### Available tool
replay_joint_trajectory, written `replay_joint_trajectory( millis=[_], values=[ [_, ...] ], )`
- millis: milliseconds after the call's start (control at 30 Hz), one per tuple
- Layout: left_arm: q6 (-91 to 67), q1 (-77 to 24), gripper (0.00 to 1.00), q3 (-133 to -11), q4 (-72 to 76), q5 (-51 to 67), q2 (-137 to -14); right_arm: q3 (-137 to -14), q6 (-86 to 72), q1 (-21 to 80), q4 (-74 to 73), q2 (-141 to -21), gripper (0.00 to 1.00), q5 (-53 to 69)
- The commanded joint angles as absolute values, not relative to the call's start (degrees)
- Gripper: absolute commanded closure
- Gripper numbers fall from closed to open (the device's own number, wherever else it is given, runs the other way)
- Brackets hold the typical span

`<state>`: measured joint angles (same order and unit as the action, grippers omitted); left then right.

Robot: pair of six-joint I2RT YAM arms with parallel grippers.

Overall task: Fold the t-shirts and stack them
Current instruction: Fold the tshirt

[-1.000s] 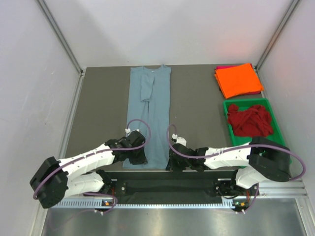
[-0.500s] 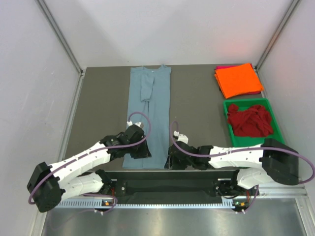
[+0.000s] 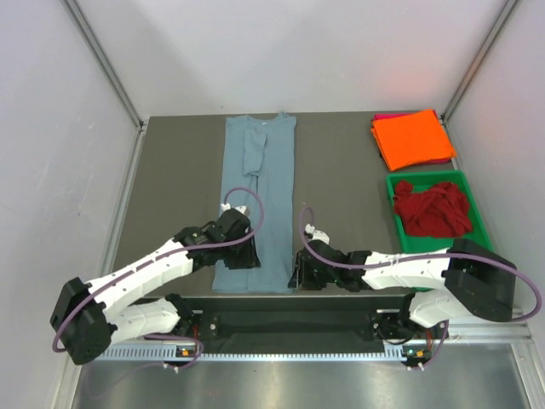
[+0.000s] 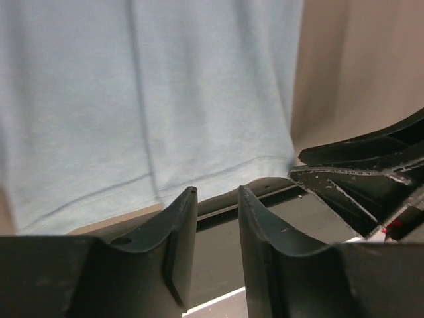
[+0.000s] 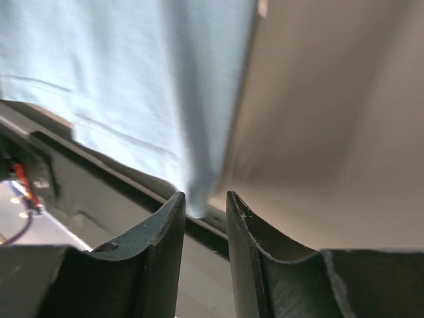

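Blue shirt [image 3: 260, 196] lies mid-counter [image 3: 341, 196], folded lengthwise into a long narrow strip, hem at the near edge. Left claw [image 4: 217, 192] barely parted, empty, tips above the shirt, short of the hem. Right claw [image 5: 204, 195] barely parted, seemingly beside the right corner, though that view is blurred. Both arms stretched low, forearms angled inward toward the hem.

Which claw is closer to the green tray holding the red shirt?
The right. The right gripper is at the blue shirt's near right corner, the green tray beyond it to the right. The left gripper is above the middle of the shirt's near part, farther from the tray.
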<state>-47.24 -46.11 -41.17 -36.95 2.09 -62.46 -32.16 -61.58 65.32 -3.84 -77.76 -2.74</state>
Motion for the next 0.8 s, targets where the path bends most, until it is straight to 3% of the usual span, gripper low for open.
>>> replay_joint_trajectory(
  millis=[0,133,400,500,600,667,767],
  values=[
    [-43.9,-42.7,0.63,-43.9,-41.2,0.8,-60.5,-30.0,-62.1,65.0,-0.4,-78.7,0.68,-1.9],
    [-40.3,-37.5,0.61,-46.5,-46.0,-1.6,-62.2,-28.3,-62.4,65.0,2.5,-78.2,0.66,-1.5],
    [-37.1,-27.6,0.58,-49.4,-45.4,4.8,-62.0,-26.4,-63.5,65.0,9.1,-80.1,0.74,-0.2],
    [-33.3,-21.1,0.59,-51.5,-48.5,2.1,-62.7,-26.0,-63.1,65.1,9.8,-79.9,0.81,1.3],
    [-30.3,-20.5,0.57,-57.1,-55.3,-8.3,-63.5,-25.7,-62.5,65.2,9.1,-78.8,0.98,1.0],
    [-29.8,-20.5,0.57,-59.1,-57.1,-9.0,-63.8,-25.8,-62.5,65.1,7.3,-78.0,1.0,0.4],
    [-31.4,-20.6,0.57,-55.7,-54.9,-0.6,-62.9,-25.7,-63.3,65.2,2.2,-74.3,1.0,-2.4]
  ],
)
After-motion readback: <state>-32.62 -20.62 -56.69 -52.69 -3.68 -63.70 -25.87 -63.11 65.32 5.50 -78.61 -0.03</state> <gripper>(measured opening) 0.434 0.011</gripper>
